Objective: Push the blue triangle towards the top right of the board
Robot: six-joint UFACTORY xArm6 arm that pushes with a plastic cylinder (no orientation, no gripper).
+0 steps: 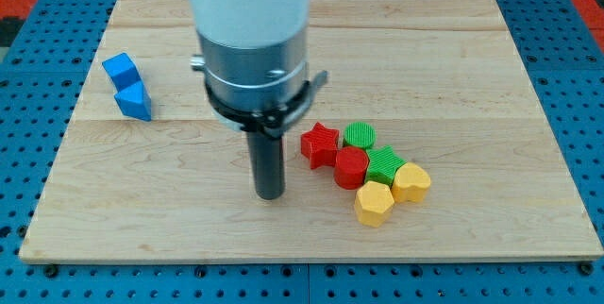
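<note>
Hand: none fitted; my tip (270, 194) sits mid-table, bottom half.
Blue triangle (134, 102): near table's left edge, touching blue cube (120, 67).
Plan: I'd circle to its lower-left, then push steadily toward top-right corner.

Blue triangle (134, 102), flat on board, view's left, touching blue cube (120, 68)
</note>
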